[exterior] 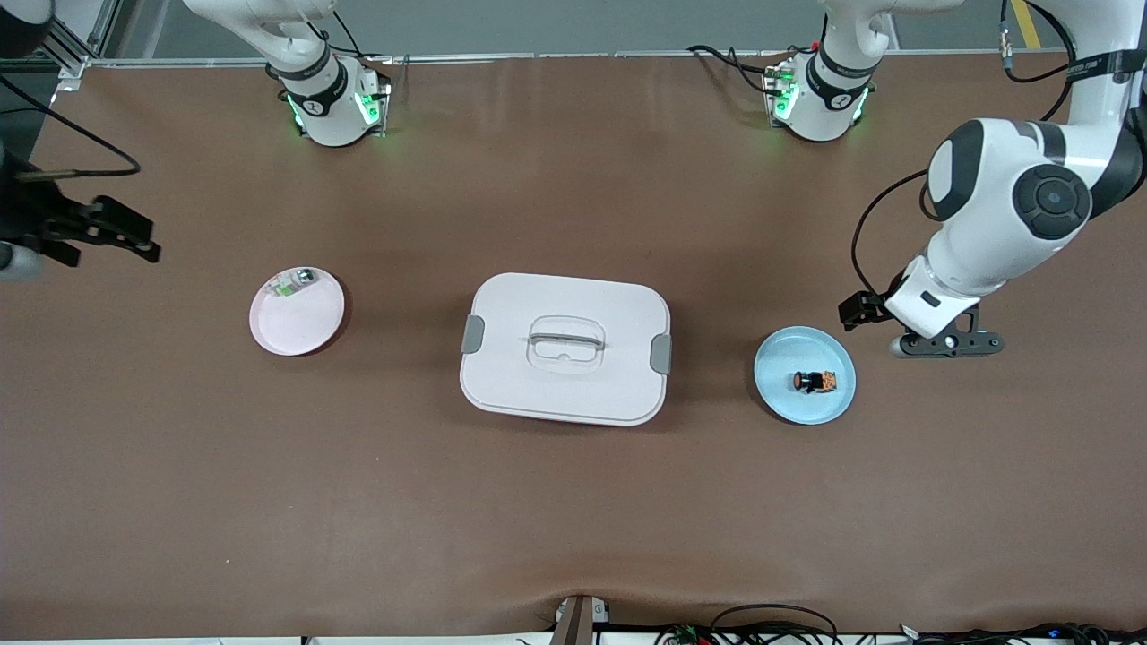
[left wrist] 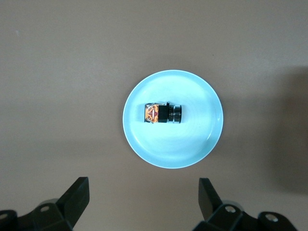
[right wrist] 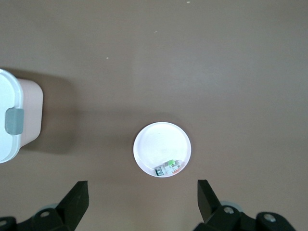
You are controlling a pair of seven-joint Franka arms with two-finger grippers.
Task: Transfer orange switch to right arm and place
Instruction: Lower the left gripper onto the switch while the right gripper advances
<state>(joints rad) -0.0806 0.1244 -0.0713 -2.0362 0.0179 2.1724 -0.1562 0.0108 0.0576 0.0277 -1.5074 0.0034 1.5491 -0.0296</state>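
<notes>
- your orange switch (exterior: 814, 382) lies on its side in the middle of the blue plate (exterior: 780, 394), toward the left arm's end of the table; its long axis runs along the table's length, orange cap pointing away from the white lidded box (exterior: 564, 348).
- in the left wrist view the switch (left wrist: 162, 113) sits ahead of the wide-open, empty jaws, its long axis running the way they close, so you'd likely rotate to pinch across the body.
- the left gripper (exterior: 941, 345) hovers just beside the plate's rim, clearly the nearer arm.
- the right gripper (exterior: 112, 235) waits at the right arm's end, jaws spread and empty, over bare table near the pink plate (exterior: 309, 331) holding a whitish-green part (exterior: 296, 282).
</notes>
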